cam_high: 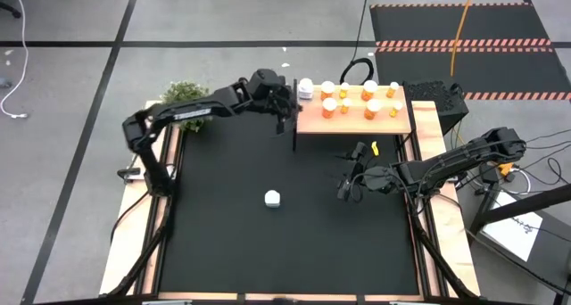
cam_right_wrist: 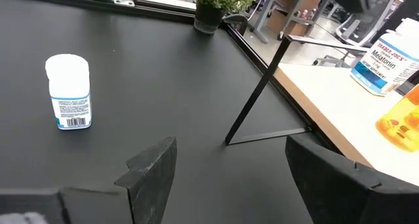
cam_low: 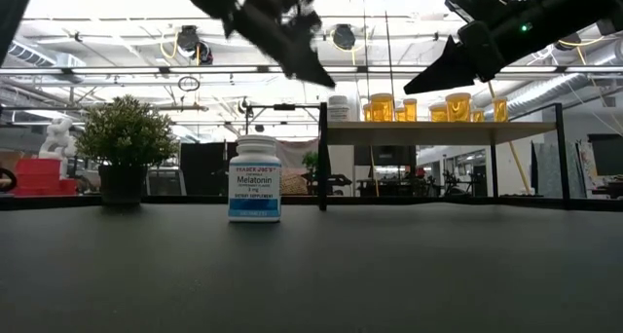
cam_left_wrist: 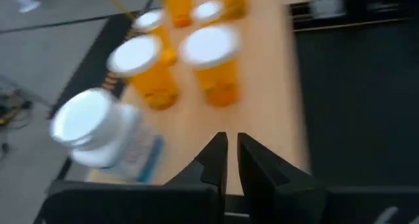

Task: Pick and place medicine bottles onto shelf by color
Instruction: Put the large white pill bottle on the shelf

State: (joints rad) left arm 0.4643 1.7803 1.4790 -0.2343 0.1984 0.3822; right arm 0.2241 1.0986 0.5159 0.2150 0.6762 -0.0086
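Note:
One white medicine bottle (cam_high: 273, 198) (cam_low: 255, 180) (cam_right_wrist: 69, 91) stands upright on the black mat near the table's middle. The pale wood shelf (cam_high: 393, 122) (cam_low: 438, 130) at the far right carries a second white bottle (cam_high: 306, 90) (cam_left_wrist: 98, 129) (cam_right_wrist: 386, 60) at its left end. Beside that stand several orange bottles (cam_high: 350, 100) (cam_left_wrist: 213, 60). My left gripper (cam_high: 285, 113) (cam_left_wrist: 232, 158) hangs shut and empty above the shelf's left end, just clear of the white bottle. My right gripper (cam_high: 348, 169) (cam_right_wrist: 229, 165) waits open above the mat, right of the loose bottle.
A green potted plant (cam_high: 185, 95) (cam_low: 125, 138) stands at the table's far left. The shelf's thin black legs (cam_right_wrist: 262, 86) come down to the mat. Wooden rails (cam_high: 143, 225) run along both table sides. Bare mat surrounds the loose bottle.

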